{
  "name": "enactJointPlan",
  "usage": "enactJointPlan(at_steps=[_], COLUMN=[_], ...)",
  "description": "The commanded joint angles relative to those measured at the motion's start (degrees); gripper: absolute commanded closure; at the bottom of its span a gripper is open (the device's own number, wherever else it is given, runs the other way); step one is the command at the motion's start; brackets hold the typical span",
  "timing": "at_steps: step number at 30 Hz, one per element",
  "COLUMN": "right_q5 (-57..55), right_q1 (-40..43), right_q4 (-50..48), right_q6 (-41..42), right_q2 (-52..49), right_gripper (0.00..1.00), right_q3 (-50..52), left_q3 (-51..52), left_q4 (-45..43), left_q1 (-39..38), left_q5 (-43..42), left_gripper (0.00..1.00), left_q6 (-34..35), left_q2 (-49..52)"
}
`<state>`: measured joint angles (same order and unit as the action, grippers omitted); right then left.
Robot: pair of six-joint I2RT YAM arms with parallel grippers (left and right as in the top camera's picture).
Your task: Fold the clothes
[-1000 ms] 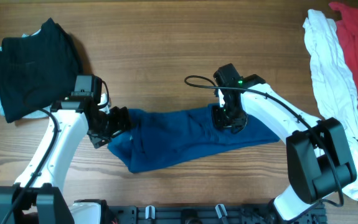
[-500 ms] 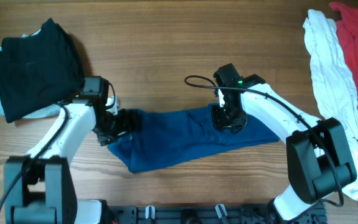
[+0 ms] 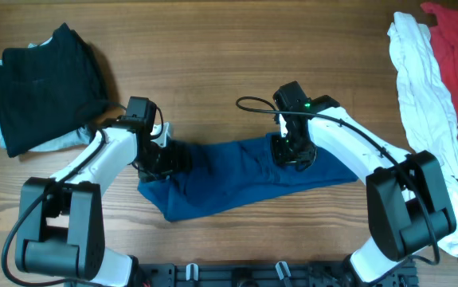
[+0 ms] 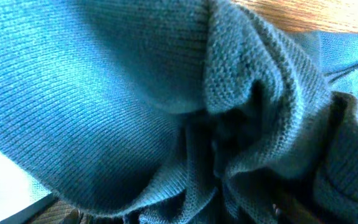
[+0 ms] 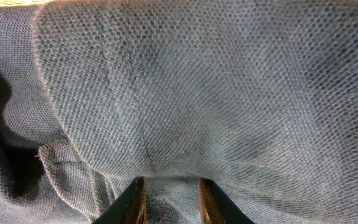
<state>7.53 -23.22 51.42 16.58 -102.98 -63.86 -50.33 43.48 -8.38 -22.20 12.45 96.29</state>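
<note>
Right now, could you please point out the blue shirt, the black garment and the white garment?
blue shirt (image 3: pixel 229 179), overhead view, its bunched middle
black garment (image 3: pixel 41 92), overhead view, its flat centre
white garment (image 3: pixel 424 88), overhead view, its upper half

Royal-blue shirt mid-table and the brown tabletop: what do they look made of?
Royal-blue shirt: soft knit, probably cotton piqué, matte; right wrist view shows fine honeycomb texture and limp folds.
Brown tabletop: wood or wood-look laminate, low sheen; grain streaks and board seams show, cannot tell which.
</note>
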Motion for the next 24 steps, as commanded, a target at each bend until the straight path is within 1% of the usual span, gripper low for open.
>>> enactJointPlan(at_steps=[1,3,5,8,9,12,13,14,15,19,22,24], right_q5=[1.16,1.16,1.16,1.16,1.16,1.16,1.16,1.16,1.16,1.14,1.16,1.14], right_q1=[-0.17,-0.17,-0.17,-0.17,-0.17,-0.17,-0.17,-0.17,-0.17,-0.17,-0.15,-0.02], right_q4=[0.07,0.07,0.07,0.11,0.15,0.24,0.22,0.22,0.24,2.08,3.85,4.85], right_q6=[-0.5,-0.52,-0.5,-0.48,-0.48,-0.31,0.04,0.07,0.07,0.13,0.55,0.5], right_q2=[-0.7,-0.7,-0.7,-0.7,-0.7,-0.7,-0.68,-0.68,-0.66,-0.52,0.57,2.01], right_gripper=[0.72,0.72,0.72,0.72,0.72,0.73,0.74,0.77,0.79,0.82,0.81,0.78], right_q3=[0.55,0.55,0.55,0.55,0.55,0.55,0.55,0.55,0.52,-1.75,-5.86,-9.01], left_q3=[2.56,2.56,2.56,2.56,2.56,2.54,2.36,2.08,1.68,-1.62,-5.14,-7.54], left_q4=[-0.72,-0.7,-0.92,-0.94,-0.94,-1.11,-1.03,-0.61,-0.11,4.24,7.76,9.22], left_q1=[-2.45,-3.21,-3.89,-5.05,-5.38,-5.29,-4.92,-4.33,-3.56,1.55,6.03,9.14], left_q5=[-4.31,-5.33,-5.49,-5.44,-5.42,-5.42,-5.42,-5.4,-5.38,-3.63,-0.74,0.81], left_gripper=[0.17,0.27,0.41,0.54,0.6,0.86,0.9,0.93,0.96,0.96,0.96,0.96], left_q6=[-1.75,-1.75,-1.73,-1.75,-1.75,-1.73,-1.73,-1.73,-1.73,-1.73,-1.77,-1.79], left_q2=[4.76,4.98,4.98,4.98,4.98,4.96,4.92,4.72,4.44,2.12,-0.24,-1.79])
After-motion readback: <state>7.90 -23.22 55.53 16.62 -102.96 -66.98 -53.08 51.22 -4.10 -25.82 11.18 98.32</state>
